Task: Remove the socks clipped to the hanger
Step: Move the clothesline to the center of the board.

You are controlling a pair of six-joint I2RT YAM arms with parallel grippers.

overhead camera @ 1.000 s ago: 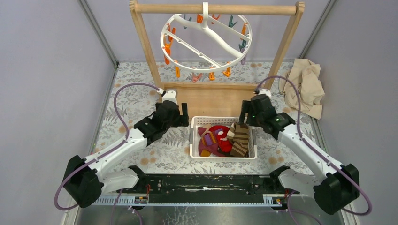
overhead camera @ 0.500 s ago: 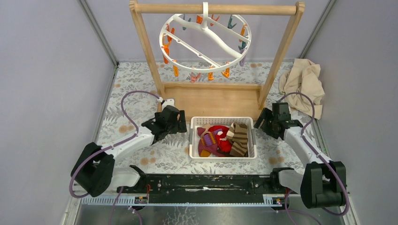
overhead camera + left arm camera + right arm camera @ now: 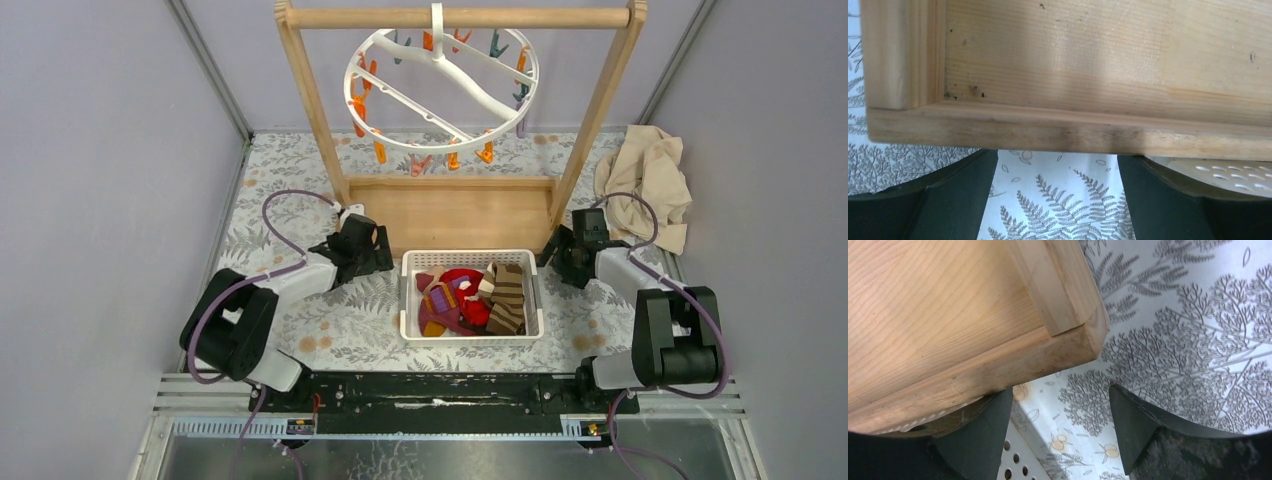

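Left arm folded low on the bench (image 3: 350,325), which carries a fern-print cover. Left gripper (image 3: 364,243) sits just left of the white basket (image 3: 404,300), near its far left corner. It points toward the base board of the wooden rack (image 3: 450,215).

Left wrist view: both fingers (image 3: 948,200) spread wide, and only fern print shows between them. The front lip of the rack's base fills the upper frame. A corner of the basket's perforated rim shows at lower right.

Centre: the basket stands just in front of the rack's base board. The socks (image 3: 470,295) lie heaped inside it. Purple-orange striped and tan ones are to the left, red in the middle, brown-striped along the right side. An exact count cannot be told from the heap.

The hanger (image 3: 440,90) is behind and above the basket. It is hooked over the rack's top bar and tilted, its near rim lower. Orange, pink and teal clips dangle from the white ring.

Right gripper (image 3: 570,252) sits just right of the basket's far right corner, low over the bench.

Right wrist view: fingers (image 3: 1148,435) parted wide with the printed cover and part of the basket's perforated side between them. The rack base's front right corner is at upper left, and a bit of basket rim at the bottom.

Far right of the basket, near the wall: a crumpled beige cloth (image 3: 650,185).
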